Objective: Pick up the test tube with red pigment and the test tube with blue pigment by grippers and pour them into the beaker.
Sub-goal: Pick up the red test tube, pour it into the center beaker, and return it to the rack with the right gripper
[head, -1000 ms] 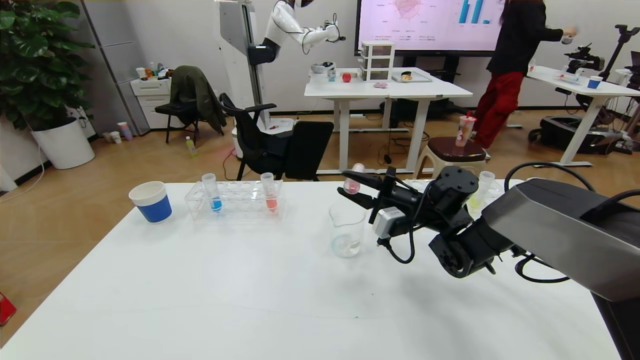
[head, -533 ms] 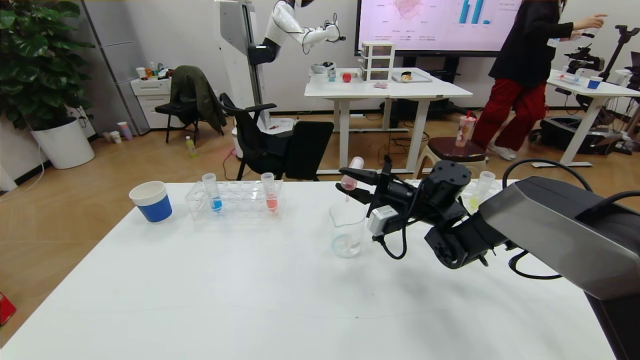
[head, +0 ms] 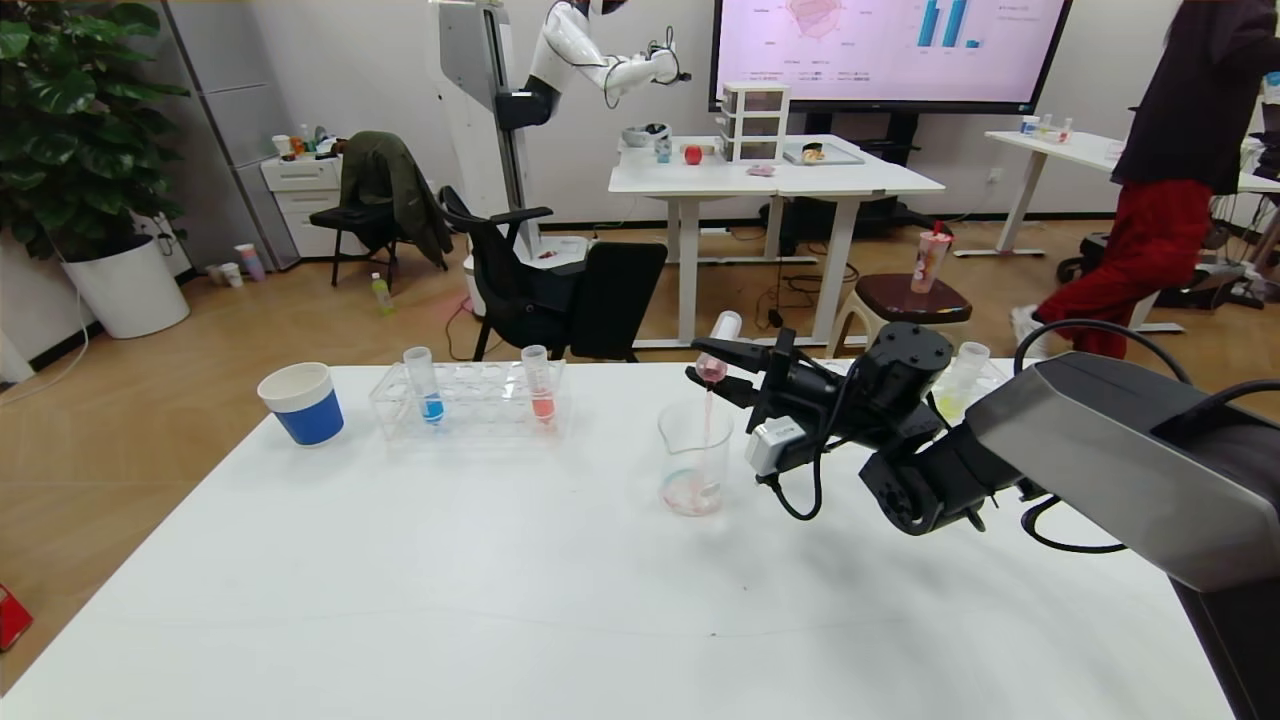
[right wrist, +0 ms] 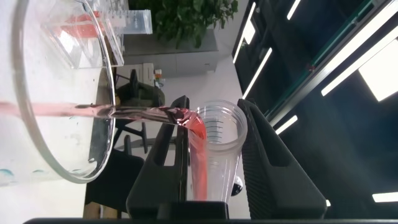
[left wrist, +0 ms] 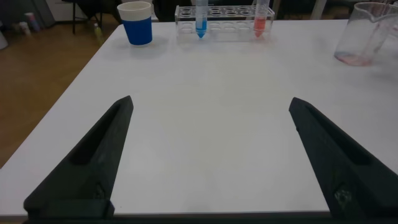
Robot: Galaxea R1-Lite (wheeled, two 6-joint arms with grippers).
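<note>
Head view, left to right: you have a blue paper cup (head: 302, 403) at the table's (head: 500, 600) far left; beside it the clear rack (head: 470, 400) holds the blue tube (head: 424, 384) and a coral-red tube (head: 538, 384), both upright; the beaker (head: 694, 460) stands right of the rack, pink liquid pooling inside; your right gripper (head: 712, 371) hangs just above its rim, clenched on the red tube (head: 718, 345), tipped mouth-down, a thin pink stream falling in; a yellow tube (head: 962, 380) sits behind that arm. Your left gripper (left wrist: 208, 152) hovers low over bare table, jaws spread wide, holding nothing.
</note>
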